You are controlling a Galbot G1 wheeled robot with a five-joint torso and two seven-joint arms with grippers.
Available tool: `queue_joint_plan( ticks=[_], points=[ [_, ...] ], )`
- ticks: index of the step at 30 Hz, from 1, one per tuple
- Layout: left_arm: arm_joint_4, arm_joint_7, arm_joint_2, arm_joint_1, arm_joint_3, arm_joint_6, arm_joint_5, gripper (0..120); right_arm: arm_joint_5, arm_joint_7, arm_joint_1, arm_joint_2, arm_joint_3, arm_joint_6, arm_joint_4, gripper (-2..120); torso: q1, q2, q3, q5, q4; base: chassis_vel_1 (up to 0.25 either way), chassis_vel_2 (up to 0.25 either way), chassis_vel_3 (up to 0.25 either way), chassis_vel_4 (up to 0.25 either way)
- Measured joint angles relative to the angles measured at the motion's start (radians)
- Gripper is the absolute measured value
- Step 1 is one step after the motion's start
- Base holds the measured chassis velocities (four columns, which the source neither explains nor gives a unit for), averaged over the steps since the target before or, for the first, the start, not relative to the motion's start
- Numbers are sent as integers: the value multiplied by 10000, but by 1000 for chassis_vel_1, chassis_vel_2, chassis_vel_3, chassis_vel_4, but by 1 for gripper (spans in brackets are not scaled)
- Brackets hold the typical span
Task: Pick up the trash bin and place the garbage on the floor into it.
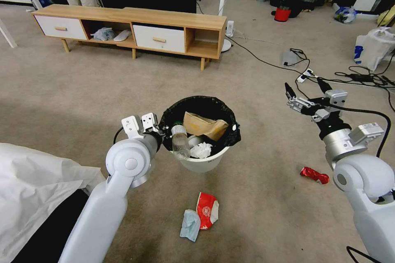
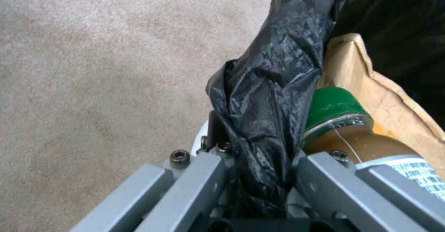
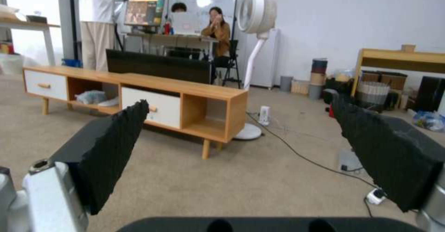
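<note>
Head view shows the trash bin (image 1: 200, 160) directly before me, over the carpet, its mouth pointing up and a little toward me, so its long axis is close to upright but tilted. I hold it with my left gripper (image 1: 161, 130) at the rim on my left side; in the left wrist view the jaws are clamped on the folded black bag (image 2: 259, 120) and, I judge, on the rim under it. The bin is thin plastic, so it should be light and a bit flexible, and the bag film is slippery; the rim is the only good place to take it, and I think it can swing or slide if I move fast. Inside lie the brown paper bag (image 1: 204, 125), the crumpled white tissue (image 1: 201, 150) and the green-capped bottle (image 1: 180, 141), which leans on the rim just beside my fingers with its cap pointing away from me. On the floor near my base lie the light blue mask (image 1: 189, 224) and the red-white packet (image 1: 207, 210), touching each other, both soft and flat. The red wrapper (image 1: 314, 174) lies on my right, well apart from the bin. My right gripper (image 1: 305, 91) hangs in the air above the carpet, jaws wide apart and holding nothing, pointing toward the wooden cabinet (image 3: 139, 89).
</note>
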Motion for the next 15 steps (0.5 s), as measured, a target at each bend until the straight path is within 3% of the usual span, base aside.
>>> queue_joint_plan(
  ticks=[6,13,15],
  points=[
    [5,9,-20,-4,-6,1,18,2,-47,239,-14,-12,11,-336,70,100,0,0,0,0,-2,0,0,0,0],
    [-2,19,29,-18,-70,1,16,2,787,1382,198,-133,-27,-2376,365,100,0,0,0,-1,-1,0,0,0,0],
    [-4,19,32,-19,-73,1,14,2,854,1441,222,-136,-27,-2476,368,100,0,0,0,-1,-1,0,0,0,0]
  ],
)
